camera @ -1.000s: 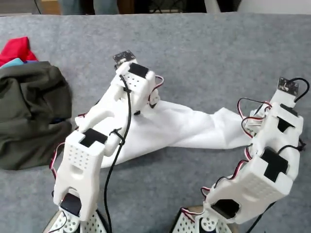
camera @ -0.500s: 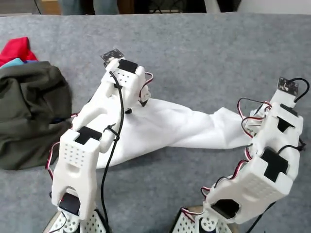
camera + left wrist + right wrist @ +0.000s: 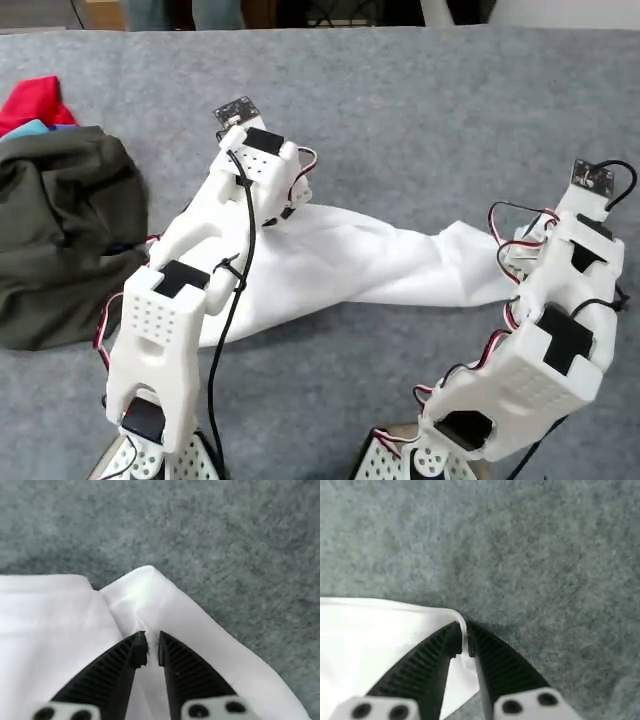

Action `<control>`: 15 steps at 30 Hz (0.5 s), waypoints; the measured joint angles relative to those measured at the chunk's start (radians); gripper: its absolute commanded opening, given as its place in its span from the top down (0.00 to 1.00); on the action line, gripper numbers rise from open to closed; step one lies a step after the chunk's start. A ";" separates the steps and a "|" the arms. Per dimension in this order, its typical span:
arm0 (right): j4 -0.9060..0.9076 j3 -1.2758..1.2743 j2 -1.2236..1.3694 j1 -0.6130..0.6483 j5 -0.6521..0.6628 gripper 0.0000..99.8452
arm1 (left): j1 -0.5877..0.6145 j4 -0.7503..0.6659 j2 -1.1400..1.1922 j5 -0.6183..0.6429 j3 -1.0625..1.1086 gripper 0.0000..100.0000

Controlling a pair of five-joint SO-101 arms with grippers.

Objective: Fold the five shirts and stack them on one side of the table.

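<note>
A white shirt (image 3: 360, 262) lies stretched across the middle of the grey table (image 3: 430, 110), bunched into a long strip. My left gripper (image 3: 148, 649) is closing on a pinched fold of the white shirt (image 3: 60, 630) near its far left corner. In the high view that arm's head (image 3: 262, 172) sits over the shirt's left end. At the shirt's right end my right gripper (image 3: 463, 644) is shut on the edge of the white shirt (image 3: 375, 635), and its arm (image 3: 560, 270) stands over that end.
A heap of other shirts lies at the table's left edge: a dark olive one (image 3: 65, 230) on top, with red (image 3: 35, 98) and blue cloth (image 3: 28, 128) showing behind it. Bare grey felt stretches along the far side and between the arm bases.
My left arm has moved over the white shirt to the left and a little farther away. The right arm has kept still.
</note>
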State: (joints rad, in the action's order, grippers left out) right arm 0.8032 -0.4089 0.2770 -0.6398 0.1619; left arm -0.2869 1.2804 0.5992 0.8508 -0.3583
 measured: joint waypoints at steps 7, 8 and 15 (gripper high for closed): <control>0.000 0.000 0.000 0.000 0.000 0.99 | -0.021 -0.002 0.000 -0.008 0.000 0.97; 0.000 0.000 0.000 0.000 0.000 0.99 | -0.025 -0.002 0.000 -0.014 0.000 0.97; -0.002 -0.002 -0.009 0.000 0.000 0.99 | -0.015 0.084 0.000 -0.103 -0.124 0.97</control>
State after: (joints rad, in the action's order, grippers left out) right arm 0.8017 -0.4104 0.2677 -0.6398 0.1619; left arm -0.3023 1.3648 0.5992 0.7480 -0.4826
